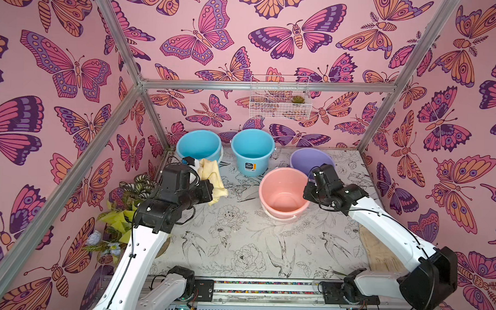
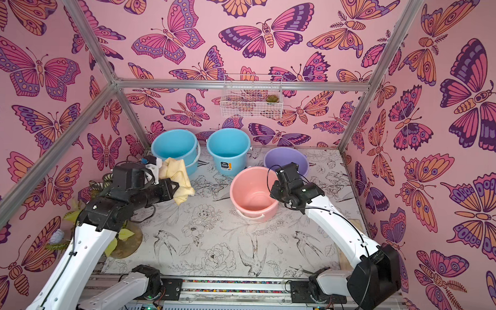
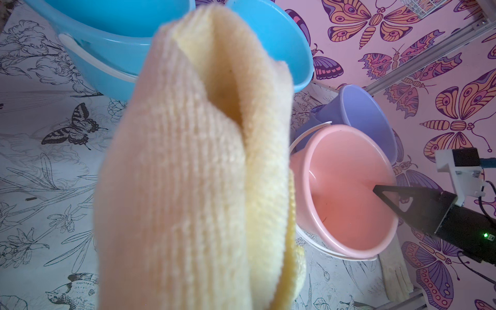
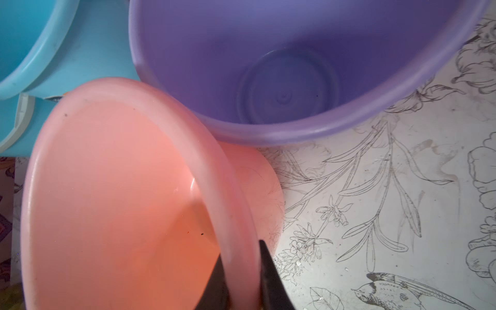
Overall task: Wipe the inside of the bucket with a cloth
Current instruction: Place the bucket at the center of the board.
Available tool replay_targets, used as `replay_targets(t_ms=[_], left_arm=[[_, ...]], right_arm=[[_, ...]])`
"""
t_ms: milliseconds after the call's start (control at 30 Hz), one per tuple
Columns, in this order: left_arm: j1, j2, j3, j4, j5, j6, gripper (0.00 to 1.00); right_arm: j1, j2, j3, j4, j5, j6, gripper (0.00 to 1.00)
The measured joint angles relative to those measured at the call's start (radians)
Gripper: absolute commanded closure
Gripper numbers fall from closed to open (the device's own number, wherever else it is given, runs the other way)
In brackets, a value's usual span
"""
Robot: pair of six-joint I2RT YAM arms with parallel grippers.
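- Left gripper (image 1: 210, 190): the fingers are hidden by fabric in every view. They are closed on the cloth (image 1: 212, 174), which is held clear of the table (image 1: 238, 240) at the left side.
- Cloth: pale yellow, ribbed towel weave, folded lengthwise into a thick hanging roll. It fills the centre of the left wrist view.
- Sky-blue buckets: one (image 1: 197, 145) stands at the back left, directly behind the cloth. The second (image 1: 252, 153) stands to its right, with a label on its front wall.
- Salmon-pink bucket (image 1: 282, 191): upright, right of centre, in front of the second blue bucket.
- Right gripper (image 4: 243, 279): the fingers are narrow and clamp the pink bucket's rim, one finger inside the wall and one outside.
- Bucket (image 1: 306, 159): lavender-purple, at the back right, just behind the pink bucket and partly hidden by the right arm in both top views. Whether the two rims touch cannot be told. The right wrist view shows a rounded rim, a smooth inner wall and a circular base with moulded concentric rings. It stands well apart from the cloth.
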Motion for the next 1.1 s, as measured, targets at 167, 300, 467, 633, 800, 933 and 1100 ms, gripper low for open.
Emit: replay_targets(t_ms=[167, 300, 467, 633, 800, 933, 1100], left_arm=[[0.0, 0.001, 0.0, 0.002, 0.017, -0.003, 1.0], [0.0, 0.002, 0.0, 0.002, 0.03, -0.003, 1.0], [0.0, 0.013, 0.0, 0.003, 0.054, -0.006, 1.0], [-0.001, 0.04, 0.004, 0.003, 0.078, -0.012, 1.0], [-0.017, 0.066, 0.019, 0.013, 0.103, -0.018, 1.0], [-0.054, 0.084, 0.033, 0.027, 0.111, -0.018, 1.0], [-0.115, 0.088, 0.05, 0.046, 0.125, -0.017, 1.0]], right_arm=[[-0.004, 0.034, 0.01, 0.045, -0.039, 0.004, 1.0], [0.014, 0.068, 0.021, 0.063, -0.108, 0.026, 1.0], [0.082, 0.098, 0.027, 0.061, -0.184, 0.06, 1.0], [0.145, 0.1, 0.027, 0.051, -0.208, 0.106, 0.86], [0.17, 0.1, 0.025, 0.058, -0.217, 0.154, 0.69], [0.172, 0.097, 0.024, 0.063, -0.214, 0.171, 0.58], [0.173, 0.057, 0.031, 0.021, -0.175, 0.16, 0.44]])
